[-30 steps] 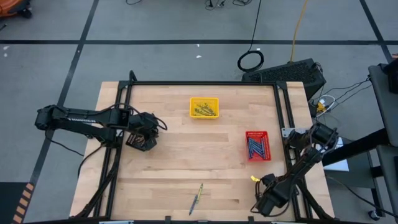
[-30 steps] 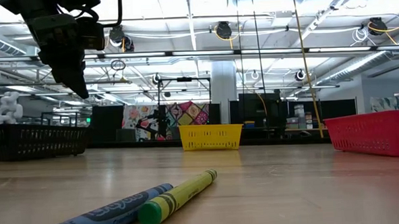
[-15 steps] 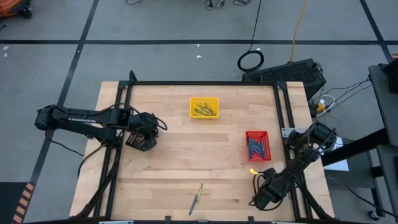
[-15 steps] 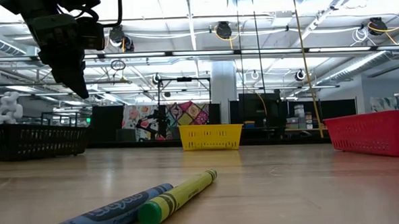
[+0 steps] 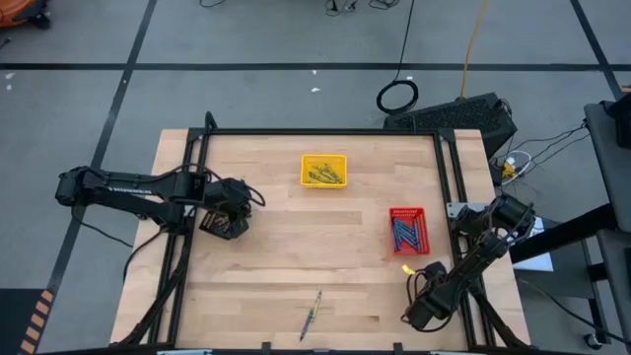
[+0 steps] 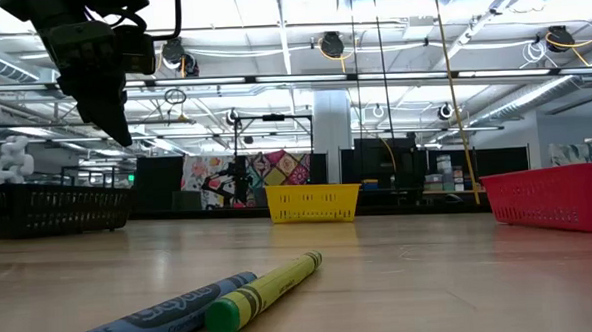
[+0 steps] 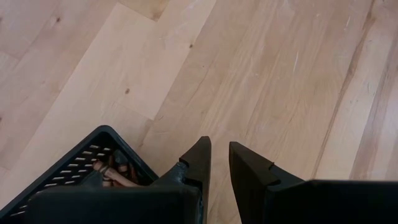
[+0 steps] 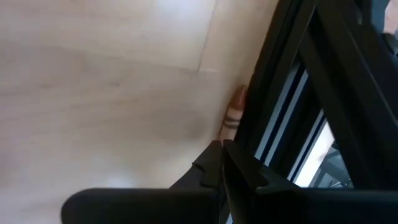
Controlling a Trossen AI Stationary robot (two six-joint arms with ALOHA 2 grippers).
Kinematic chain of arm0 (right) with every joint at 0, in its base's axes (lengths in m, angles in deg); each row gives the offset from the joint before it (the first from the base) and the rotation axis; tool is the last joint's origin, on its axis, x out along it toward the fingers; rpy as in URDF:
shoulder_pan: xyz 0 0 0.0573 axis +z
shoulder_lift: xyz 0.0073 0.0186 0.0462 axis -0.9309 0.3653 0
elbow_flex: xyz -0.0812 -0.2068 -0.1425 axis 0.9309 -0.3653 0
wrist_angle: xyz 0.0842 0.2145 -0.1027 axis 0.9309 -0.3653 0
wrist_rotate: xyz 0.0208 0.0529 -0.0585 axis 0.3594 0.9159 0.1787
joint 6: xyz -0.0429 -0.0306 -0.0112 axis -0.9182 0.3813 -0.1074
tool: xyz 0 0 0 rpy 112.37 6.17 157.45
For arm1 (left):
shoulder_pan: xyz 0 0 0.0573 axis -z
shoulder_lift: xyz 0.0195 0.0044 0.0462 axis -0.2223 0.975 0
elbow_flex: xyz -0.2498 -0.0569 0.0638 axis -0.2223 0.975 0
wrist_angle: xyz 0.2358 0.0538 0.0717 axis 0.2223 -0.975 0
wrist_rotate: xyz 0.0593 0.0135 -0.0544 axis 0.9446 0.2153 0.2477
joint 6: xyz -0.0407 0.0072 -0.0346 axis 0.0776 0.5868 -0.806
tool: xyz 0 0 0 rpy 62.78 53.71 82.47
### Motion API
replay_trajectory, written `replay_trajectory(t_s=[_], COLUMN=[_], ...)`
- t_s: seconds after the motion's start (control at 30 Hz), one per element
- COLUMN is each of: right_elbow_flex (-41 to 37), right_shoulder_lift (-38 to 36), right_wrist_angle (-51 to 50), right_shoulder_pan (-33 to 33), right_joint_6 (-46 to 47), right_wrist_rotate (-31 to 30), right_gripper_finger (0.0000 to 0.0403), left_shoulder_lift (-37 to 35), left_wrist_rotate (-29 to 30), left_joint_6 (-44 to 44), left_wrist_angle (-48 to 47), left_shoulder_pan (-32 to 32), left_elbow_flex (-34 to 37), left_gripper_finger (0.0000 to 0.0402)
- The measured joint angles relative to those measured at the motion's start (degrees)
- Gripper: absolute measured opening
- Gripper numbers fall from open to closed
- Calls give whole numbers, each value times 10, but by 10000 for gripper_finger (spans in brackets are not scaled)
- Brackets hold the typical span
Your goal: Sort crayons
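Two crayons lie loose on the wooden worktop (image 5: 286, 266) near its front edge: a blue crayon (image 6: 143, 321) and a yellow crayon (image 6: 264, 291) with a green tip, side by side and touching along part of their length in the low view. From above they show as one thin pair (image 5: 313, 315), well apart from both arms.

More crayons sit sorted in small trays. The yellow tray (image 5: 323, 171) near the back of the worktop holds yellowish sticks. The red tray (image 5: 407, 230) toward the right side holds blue ones. The black tray (image 5: 223, 222) on the left holds brownish ones, seen through its open top in the left wrist view (image 7: 93, 171).

The left end effector (image 5: 237, 202) hangs above the black tray's rim, its fingers (image 7: 198, 163) a narrow gap apart and holding nothing; bare wood shows between them. The loose pair lies well away from it, toward the front.

The right end effector (image 5: 413, 281) is low at the right front of the worktop, just below the red tray and beside the dark frame rail (image 8: 280, 99). Its fingers (image 8: 214, 163) are pressed together. A small yellow piece (image 5: 406, 268) shows by the cable loop on the arm's wrist in the high view, and a brownish crayon tip (image 8: 235, 109) lies against the rail just ahead of the fingers; whether anything is pinched cannot be told.
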Motion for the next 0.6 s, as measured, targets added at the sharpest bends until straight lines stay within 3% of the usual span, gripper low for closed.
replay_trajectory(t_s=[0.37,0.6], right_elbow_flex=[-13,-41], right_shoulder_lift=[0,-4], right_wrist_angle=[10,90], right_shoulder_pan=[3,15], right_joint_6=[12,28], right_wrist_rotate=[37,94], right_gripper_finger=[0,0], left_shoulder_lift=[0,0], left_wrist_rotate=[0,0], left_joint_6=[0,0], left_wrist_angle=[0,0], left_shoulder_pan=[0,0], left_elbow_flex=[0,0], left_gripper_finger=[61,61])
